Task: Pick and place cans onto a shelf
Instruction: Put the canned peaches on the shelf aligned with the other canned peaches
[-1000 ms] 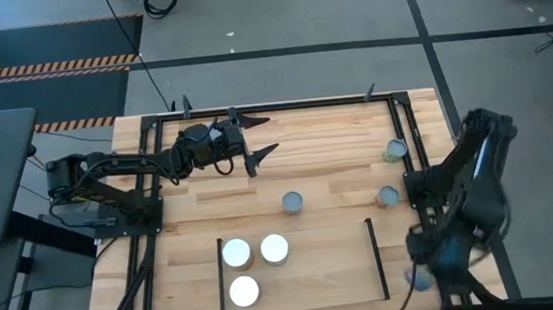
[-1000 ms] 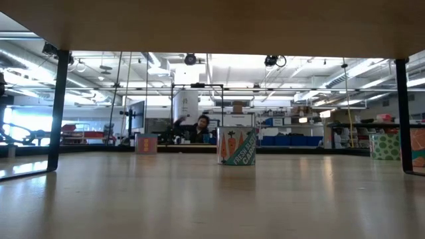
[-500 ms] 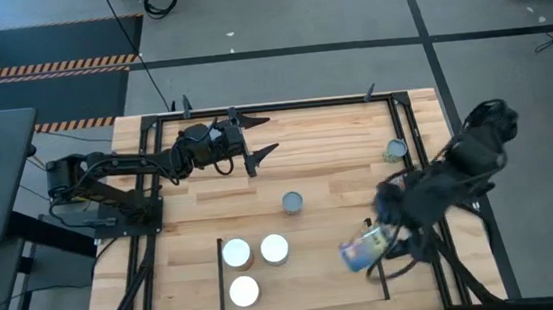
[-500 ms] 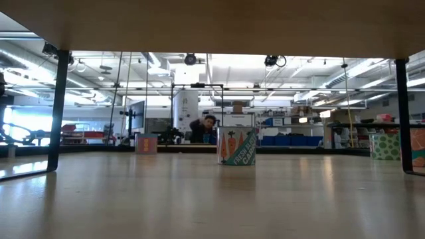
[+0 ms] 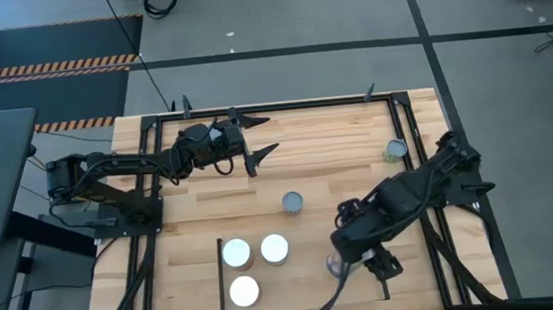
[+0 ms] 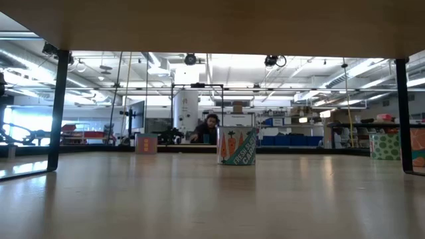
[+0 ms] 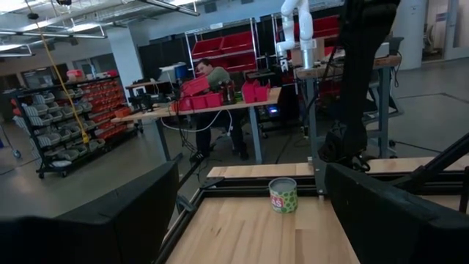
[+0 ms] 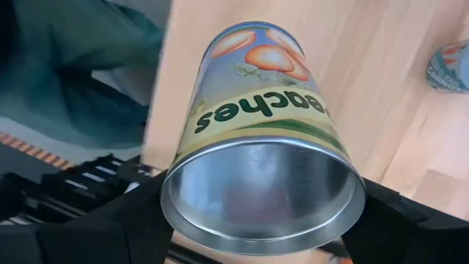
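My right gripper [image 5: 339,262] is shut on a peaches can [image 8: 256,125] with a grey metal end, over the right part of the pale-wood shelf [image 5: 308,283], just inside its right rail [image 5: 374,252]. Three white-topped cans [image 5: 236,251] [image 5: 275,247] [image 5: 244,291] stand on the shelf's left part. A grey-topped can [image 5: 293,203] stands on the table beyond the shelf, and another can [image 5: 395,150] stands by the right frame. My left gripper [image 5: 258,140] hangs open and empty over the far part of the table, near the middle; its wrist view shows the green can [image 7: 283,195] ahead. My right gripper pinches the peaches can between its two fingers [image 8: 124,227], on opposite sides of the can wall near the metal end [image 8: 260,183]. That end faces back toward the wrist and the label end points away. The can sits tilted in the hold.
The low view shows a carrots can [image 6: 237,146] standing mid-table, a small orange can [image 6: 146,143] farther left and patterned cans [image 6: 385,146] at the right. Black frame rails [image 5: 402,134] border the tabletop. A person sits at a desk in the room beyond.
My right gripper has swung from the table's near right corner toward the left, carrying the peaches can over the shelf's right rail to above the shelf. The can has stayed in its hold. The left arm has kept still.
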Robot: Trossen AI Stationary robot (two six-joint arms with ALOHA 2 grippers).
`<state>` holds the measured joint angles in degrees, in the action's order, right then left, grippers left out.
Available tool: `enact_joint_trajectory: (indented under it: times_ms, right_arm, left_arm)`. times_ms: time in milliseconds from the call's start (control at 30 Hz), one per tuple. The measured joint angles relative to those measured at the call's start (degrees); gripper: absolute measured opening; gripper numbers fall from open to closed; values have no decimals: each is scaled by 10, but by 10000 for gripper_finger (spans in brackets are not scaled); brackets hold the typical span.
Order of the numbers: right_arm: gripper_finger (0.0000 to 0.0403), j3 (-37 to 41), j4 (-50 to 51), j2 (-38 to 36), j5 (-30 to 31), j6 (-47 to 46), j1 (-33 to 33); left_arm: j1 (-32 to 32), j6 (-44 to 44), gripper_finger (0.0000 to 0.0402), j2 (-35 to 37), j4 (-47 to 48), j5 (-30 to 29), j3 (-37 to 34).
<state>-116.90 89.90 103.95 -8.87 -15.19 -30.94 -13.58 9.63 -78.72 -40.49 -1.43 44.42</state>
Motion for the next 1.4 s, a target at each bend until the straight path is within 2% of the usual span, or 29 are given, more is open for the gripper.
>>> enact_joint_trajectory:
  times_ms: [233, 667, 1033, 1400]
  right_arm:
    - [322, 0, -4, 21, 22, 51, 15]
    - [328, 0, -87, 20, 64, 107, 34]
    - [339, 38, -133, 20, 69, 118, 39]
    - [358, 40, -164, 19, 74, 123, 39]
  left_arm:
    - [0, 0, 350, 0, 1, 0, 0]
    - [0, 0, 350, 0, 0, 0, 0]
    - [0, 0, 350, 0, 0, 0, 0]
    - [0, 0, 350, 0, 0, 0, 0]
